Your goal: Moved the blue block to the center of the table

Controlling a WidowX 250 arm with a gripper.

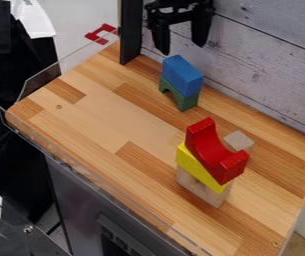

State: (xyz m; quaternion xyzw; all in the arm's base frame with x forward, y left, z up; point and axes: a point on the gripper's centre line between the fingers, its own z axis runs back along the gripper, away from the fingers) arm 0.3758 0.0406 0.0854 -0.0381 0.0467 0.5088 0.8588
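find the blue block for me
The blue block sits atop the green arch, upper middle of the camera view, near the gray wall.

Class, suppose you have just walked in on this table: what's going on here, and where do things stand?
A robot gripper hangs open near the wall, holding nothing. The blue block sits on a green arch toward the back of the table, not yet at its center. Elsewhere on the table, a red curved block tops a yellow one, with a plain wooden block beneath; another pale wooden block shows behind them.
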